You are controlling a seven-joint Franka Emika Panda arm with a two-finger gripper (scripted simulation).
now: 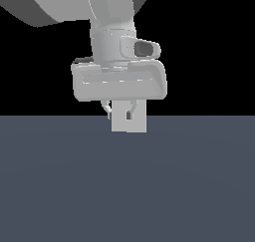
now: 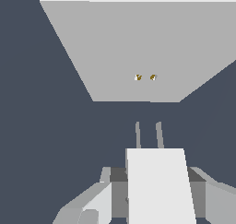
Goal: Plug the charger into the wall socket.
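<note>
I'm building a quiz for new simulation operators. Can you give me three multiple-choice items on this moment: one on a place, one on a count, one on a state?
1. Where is the charger?
A. between the gripper fingers
B. lying on the floor
C. seated in the wall socket

2. How many yellowish dots show on the wall socket's face?
A. one
B. two
C. four

3. Have the charger's prongs reached the socket?
A. yes, fully in
B. halfway in
C. no, a gap remains

Answers: 1 A, the wrist view shows fingers on both sides of the white block. 2 B, a pair sits side by side. 3 C, dark floor shows between the prong tips and the socket.
</note>
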